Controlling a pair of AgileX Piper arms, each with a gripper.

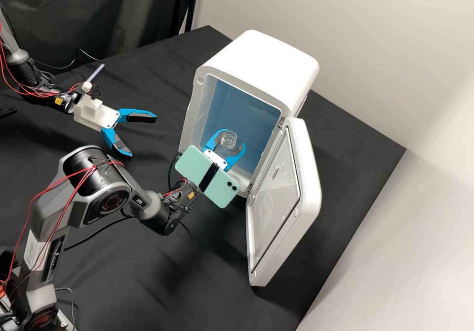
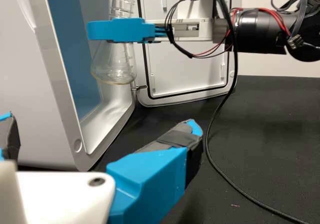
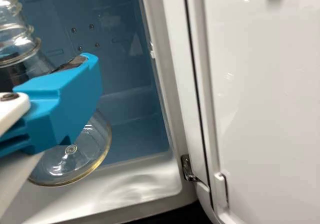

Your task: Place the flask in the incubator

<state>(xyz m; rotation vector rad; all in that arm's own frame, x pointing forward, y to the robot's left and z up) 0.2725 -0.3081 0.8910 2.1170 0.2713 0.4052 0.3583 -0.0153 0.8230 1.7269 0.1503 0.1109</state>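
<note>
Carrying everything, the black tabletop (image 1: 148,272) bears the white incubator (image 1: 256,69) toward 1 o'clock of its middle in the high view, with the blue chamber facing the arms. The door (image 1: 289,198) hangs wide open at 5 o'clock of the body, swung well off the mouth.

The right tool (image 1: 228,146) comes in from 8 o'clock and reaches the mouth of the chamber. It is clenched on the flask (image 1: 228,137), with one blue finger on either side just under the neck. The left tool (image 1: 140,135) sits at 9 o'clock of the incubator, well apart from it. It is released, its fingers spread and holding nothing.

The flask is clear and conical and stands upright in the grasp, its mouth at 12 o'clock and its broad base at 6. It is just inside the chamber's front frame. In the left wrist view its base hangs above the chamber floor and does not touch it.

The coming move probably turns on that gap. The floor lies at 6 o'clock of the base, along the flask's long axis, so the flask likely needs to go straight down, perhaps a little deeper toward the back wall, before the fingers let go. The right tool has the flask, so the set-down falls to it. The left tool seems to have no part in this.
</note>
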